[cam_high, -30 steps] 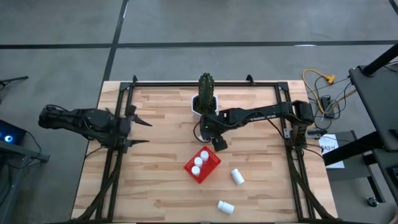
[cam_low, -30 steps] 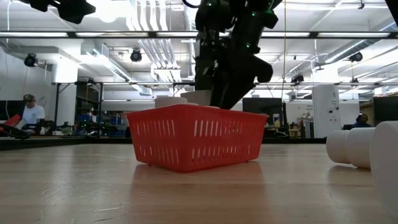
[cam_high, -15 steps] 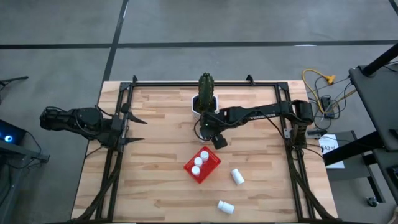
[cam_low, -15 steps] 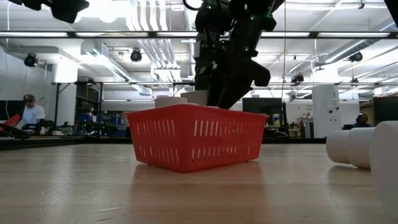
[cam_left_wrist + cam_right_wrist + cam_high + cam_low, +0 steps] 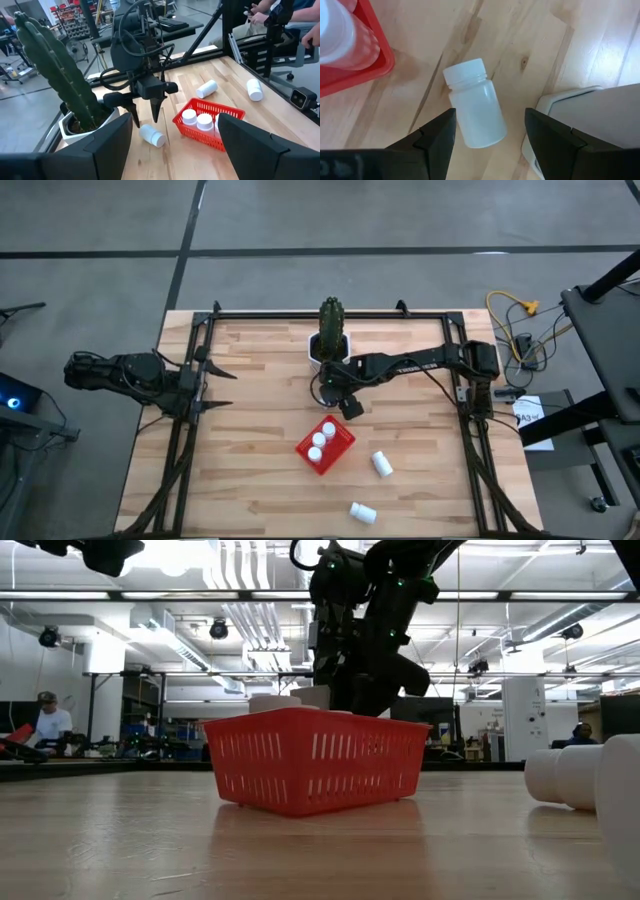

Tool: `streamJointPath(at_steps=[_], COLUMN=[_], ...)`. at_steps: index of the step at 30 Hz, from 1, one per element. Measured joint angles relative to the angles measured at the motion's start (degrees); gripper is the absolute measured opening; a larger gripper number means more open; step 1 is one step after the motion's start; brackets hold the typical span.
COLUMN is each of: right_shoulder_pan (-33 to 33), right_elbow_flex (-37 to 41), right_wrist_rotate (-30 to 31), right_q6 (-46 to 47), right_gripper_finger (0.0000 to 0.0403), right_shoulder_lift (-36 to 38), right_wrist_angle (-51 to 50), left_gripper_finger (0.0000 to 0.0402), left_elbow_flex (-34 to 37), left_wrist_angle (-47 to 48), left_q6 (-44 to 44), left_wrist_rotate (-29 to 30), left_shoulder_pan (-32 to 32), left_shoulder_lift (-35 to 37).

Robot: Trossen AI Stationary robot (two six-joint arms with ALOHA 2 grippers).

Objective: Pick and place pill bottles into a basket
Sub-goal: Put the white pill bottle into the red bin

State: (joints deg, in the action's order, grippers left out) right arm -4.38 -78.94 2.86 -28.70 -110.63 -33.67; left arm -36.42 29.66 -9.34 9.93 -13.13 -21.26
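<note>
A white pill bottle (image 5: 475, 117) lies on its side on the table between the red basket (image 5: 325, 446) and the white cactus pot (image 5: 322, 352), its cap toward the basket. It also shows in the left wrist view (image 5: 151, 135). My right gripper (image 5: 145, 119) hangs over it, open, fingers pointing down, one on each side, touching nothing. Three bottles (image 5: 322, 441) stand in the basket. Two more bottles (image 5: 381, 463) (image 5: 362, 512) lie on the table nearer the front. My left gripper (image 5: 228, 388) is open and empty at the table's left.
The cactus (image 5: 55, 65) in its pot stands close behind the right gripper, at the far middle of the table. A dark frame (image 5: 190, 430) runs along the table's left, right and far sides. People show in the room beyond (image 5: 45, 725).
My right gripper has come down a little, staying open over the lying bottle. My left gripper has drawn back a little toward the table's left edge.
</note>
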Motion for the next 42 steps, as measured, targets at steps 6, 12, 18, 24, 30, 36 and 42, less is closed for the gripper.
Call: streamJointPath(at_steps=[6, 12, 18, 24, 30, 36, 42], right_shoulder_pan=[-0.29, -0.33, -0.51, -0.51, 0.11, 1.95, 4.3], right_elbow_flex=[0.16, 0.72, 2.91, 3.96, 2.21, -0.97, -2.01], right_wrist_rotate=[-1.73, -2.57, -2.5, -2.45, -2.93, -4.0, -3.98], right_q6=[-0.23, -0.63, -0.6, -0.12, 0.87, 2.66, 6.04], right_gripper_finger=[0.0219, 0.0219, 0.0219, 0.0219, 0.0219, 0.0219, 0.0219], right_shoulder_lift=[0.0, 0.02, 0.11, 0.09, 0.18, 0.42, 0.44], right_wrist_angle=[0.15, 0.77, 4.1, 5.88, 2.9, -2.86, -9.45], left_gripper_finger=[0.0277, 0.0277, 0.0277, 0.0277, 0.0277, 0.0277, 0.0277], left_elbow_flex=[0.04, 0.04, 0.04, 0.04, 0.04, 0.04, 0.02], left_wrist_angle=[-0.73, -0.73, -0.73, -0.77, -0.79, -0.77, -0.77], left_q6=[-0.02, -0.02, 0.0, 0.0, 0.0, 0.05, -0.02], left_wrist_rotate=[0.0, 0.0, 0.0, -0.02, -0.02, -0.02, -0.02], left_shoulder_pan=[0.0, 0.0, 0.0, 0.0, 0.0, -0.01, -0.02], left_shoulder_lift=[-0.08, -0.07, -0.13, -0.08, -0.17, -0.34, -0.33])
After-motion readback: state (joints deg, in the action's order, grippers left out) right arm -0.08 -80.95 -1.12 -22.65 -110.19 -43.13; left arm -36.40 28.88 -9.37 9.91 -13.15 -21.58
